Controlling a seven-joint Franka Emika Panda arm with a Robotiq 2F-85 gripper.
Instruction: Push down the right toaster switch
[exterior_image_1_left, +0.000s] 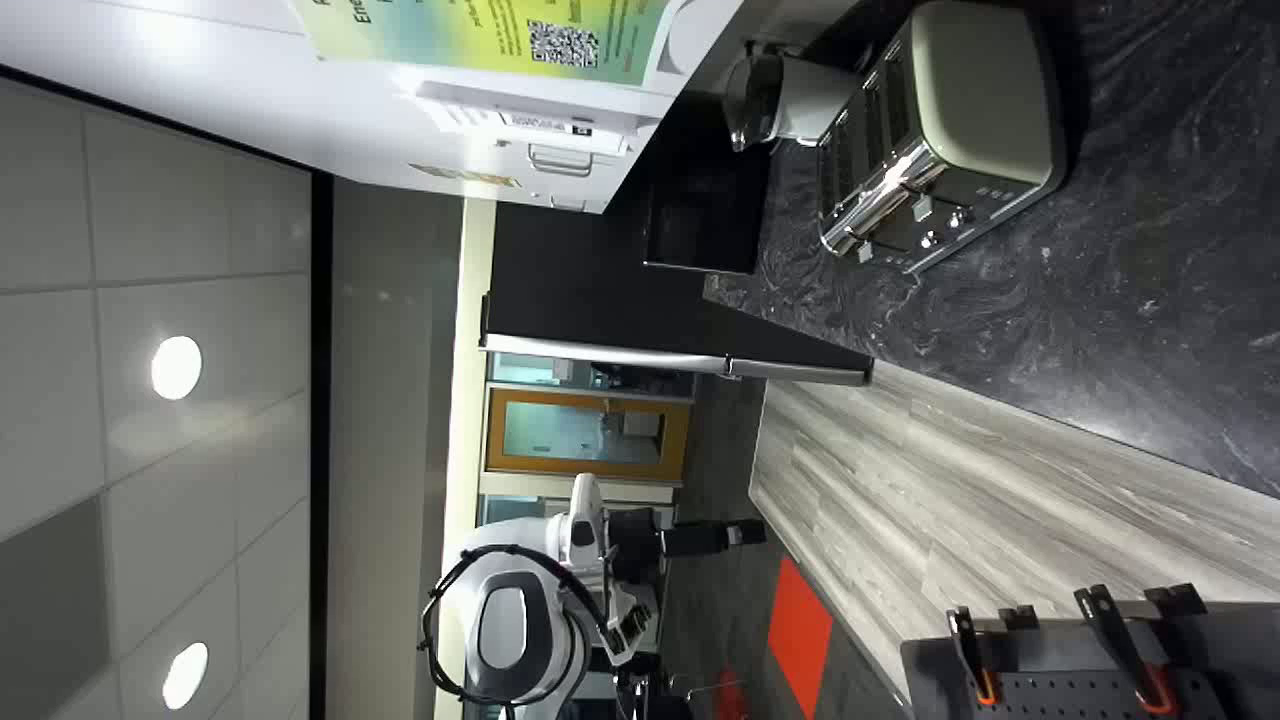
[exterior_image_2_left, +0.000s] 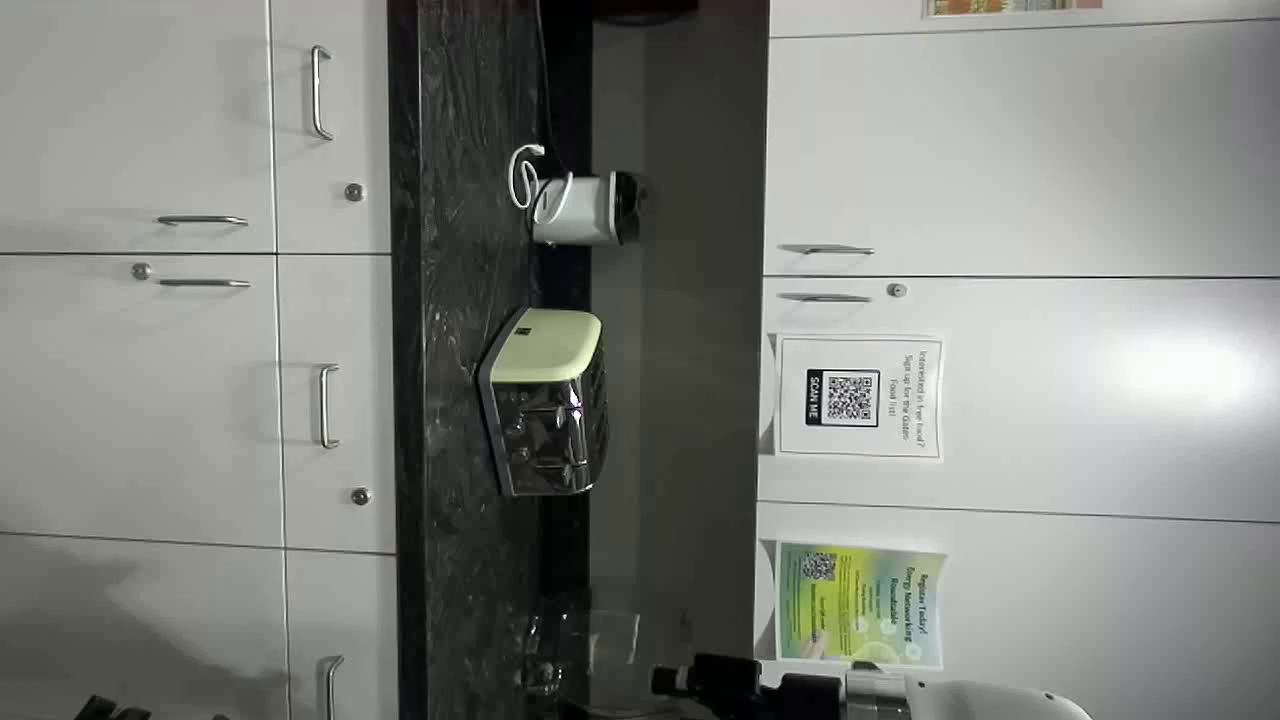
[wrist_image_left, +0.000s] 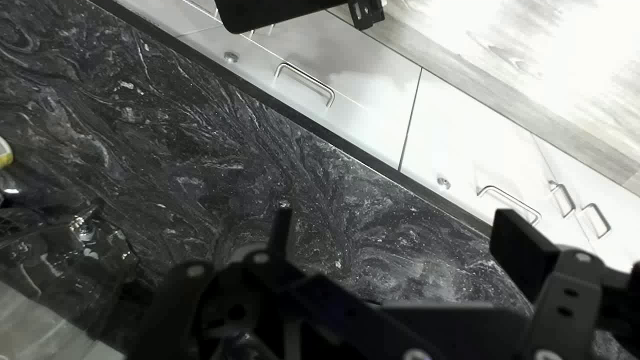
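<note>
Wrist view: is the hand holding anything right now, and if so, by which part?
Nothing is held: the hand is open, with dark countertop visible between its fingers.

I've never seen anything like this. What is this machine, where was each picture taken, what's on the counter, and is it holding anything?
The machine is a robot arm; its hand is the black two-fingered gripper. Two pictures come from cameras standing outside the robot, and both are turned on their side. The remaining one comes from a camera on the wrist, so the fingers loom large. On the dark countertop stand a pale-green and chrome toaster, a white appliance with a dark top, and something see-through that I can't identify. The fingers stand apart, gripping nothing, well clear of the toaster.
</note>
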